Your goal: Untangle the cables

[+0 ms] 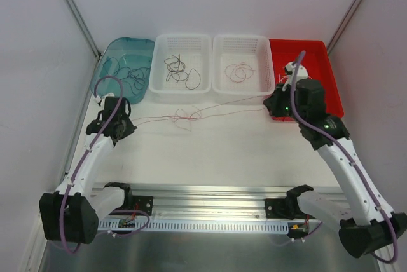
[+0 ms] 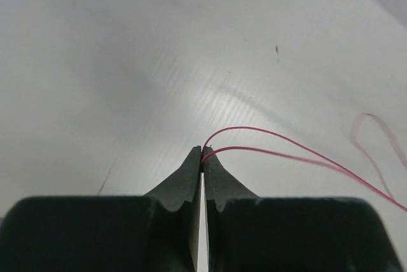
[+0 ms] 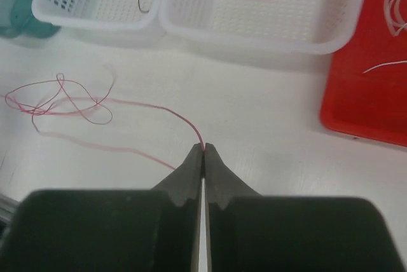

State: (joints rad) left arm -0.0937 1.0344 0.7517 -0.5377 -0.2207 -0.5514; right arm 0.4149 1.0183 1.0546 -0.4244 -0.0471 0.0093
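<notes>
A knot of thin pink and brown cables [image 1: 186, 117] [image 3: 60, 102] lies on the white table between my two arms. Strands run out of it to both sides. My left gripper [image 1: 131, 124] [image 2: 202, 151] is shut on a pink cable [image 2: 286, 145], pinched at the fingertips with two strands leading off to the right. My right gripper [image 1: 269, 102] [image 3: 204, 149] is shut on the other pink cable end [image 3: 172, 114], which curves left back to the knot. My left gripper hovers fairly low over the table, my right one higher.
Four trays line the back: a teal one [image 1: 143, 46] with dark cables, a white basket [image 1: 183, 39] with black cables, a white basket [image 1: 219, 62] with pink cables, and a red tray [image 1: 318, 53] with white cables, close behind my right gripper. A metal rail [image 1: 210, 211] runs along the front.
</notes>
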